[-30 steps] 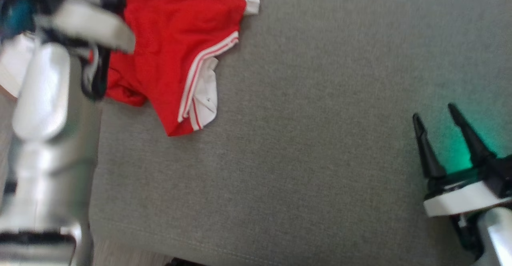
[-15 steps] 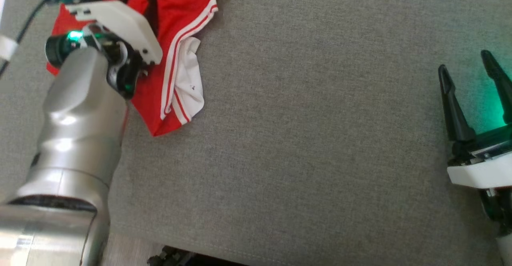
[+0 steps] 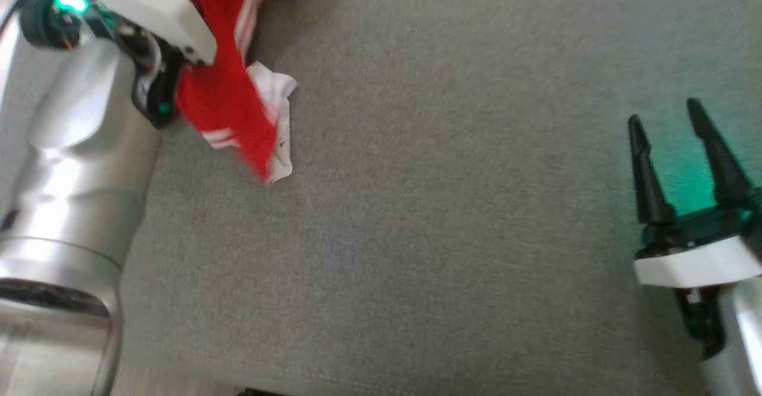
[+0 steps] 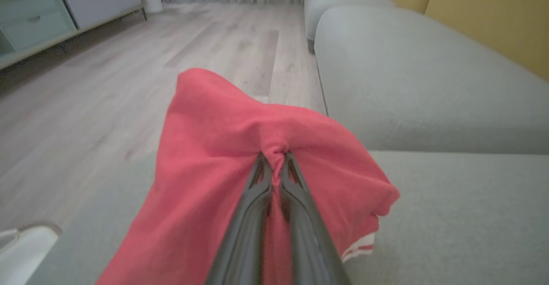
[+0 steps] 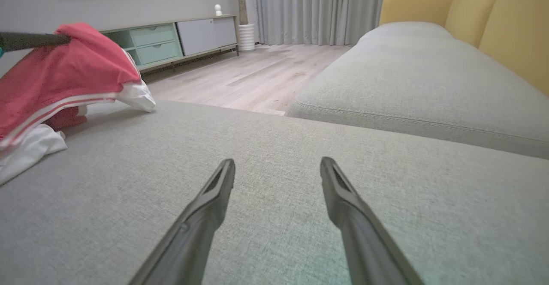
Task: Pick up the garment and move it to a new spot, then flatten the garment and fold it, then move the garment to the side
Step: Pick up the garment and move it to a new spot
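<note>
Grey sofa cushion fronts pale wood floor; left gripper clamped on red garment, right gripper spread apart.

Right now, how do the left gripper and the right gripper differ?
The left gripper is shut on the red garment; the right gripper is open and empty. The left gripper holds cloth above the grey cushion; the right gripper hangs over bare cushion. Both have dark fingers.
</note>
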Motion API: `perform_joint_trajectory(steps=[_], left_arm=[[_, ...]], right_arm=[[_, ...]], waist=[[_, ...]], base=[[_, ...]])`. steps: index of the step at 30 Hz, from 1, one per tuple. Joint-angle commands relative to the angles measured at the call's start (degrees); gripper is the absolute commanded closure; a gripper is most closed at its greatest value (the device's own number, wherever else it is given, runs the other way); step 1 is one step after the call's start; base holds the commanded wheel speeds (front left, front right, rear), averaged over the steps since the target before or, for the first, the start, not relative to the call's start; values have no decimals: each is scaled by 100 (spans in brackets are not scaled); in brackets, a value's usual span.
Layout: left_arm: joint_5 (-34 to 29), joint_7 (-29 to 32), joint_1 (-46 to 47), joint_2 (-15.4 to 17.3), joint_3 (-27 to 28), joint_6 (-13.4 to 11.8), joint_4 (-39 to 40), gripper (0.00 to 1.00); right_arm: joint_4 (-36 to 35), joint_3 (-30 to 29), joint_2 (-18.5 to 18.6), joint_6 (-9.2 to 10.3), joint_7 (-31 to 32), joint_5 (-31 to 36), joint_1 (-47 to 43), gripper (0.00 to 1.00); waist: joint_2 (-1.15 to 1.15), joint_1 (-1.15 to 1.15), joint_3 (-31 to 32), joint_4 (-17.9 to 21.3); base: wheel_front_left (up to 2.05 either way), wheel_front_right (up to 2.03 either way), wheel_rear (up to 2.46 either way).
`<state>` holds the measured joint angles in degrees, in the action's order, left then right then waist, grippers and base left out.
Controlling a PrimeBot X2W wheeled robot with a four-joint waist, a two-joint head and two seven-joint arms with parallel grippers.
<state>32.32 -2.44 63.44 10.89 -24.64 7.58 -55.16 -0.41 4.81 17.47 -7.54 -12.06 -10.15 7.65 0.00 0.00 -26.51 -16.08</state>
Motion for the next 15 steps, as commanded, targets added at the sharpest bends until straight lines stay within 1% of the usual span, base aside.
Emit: perform_joint_trajectory(steps=[1, 4, 8, 11, 15], left_arm=[[15, -150, 370, 404, 18, -9, 265, 100], [49, -239, 485, 542, -260, -9, 508, 100], [266, -121, 540, 679, -672, -9, 998, 100], [502, 58, 482, 828, -974, -9, 1440, 100], [816, 356, 343, 968, -1286, -9, 2031, 100]], right_arm=[[-48, 122, -92, 5, -112, -69, -21, 0], [219, 194, -360, 5, -226, -106, -37, 0], [495, 328, -644, 5, -284, -73, -125, 0], [483, 381, -860, 5, -291, 9, -184, 0], [381, 435, -1053, 5, -292, 63, -309, 0]], waist=[[0, 0, 522, 259], [0, 0, 990, 512], [0, 0, 1601, 924], [0, 0, 2017, 1296], [0, 0, 2350, 1785]], base=[[0, 0, 0], [0, 0, 0], [0, 0, 0], [0, 0, 0], [0, 0, 0]])
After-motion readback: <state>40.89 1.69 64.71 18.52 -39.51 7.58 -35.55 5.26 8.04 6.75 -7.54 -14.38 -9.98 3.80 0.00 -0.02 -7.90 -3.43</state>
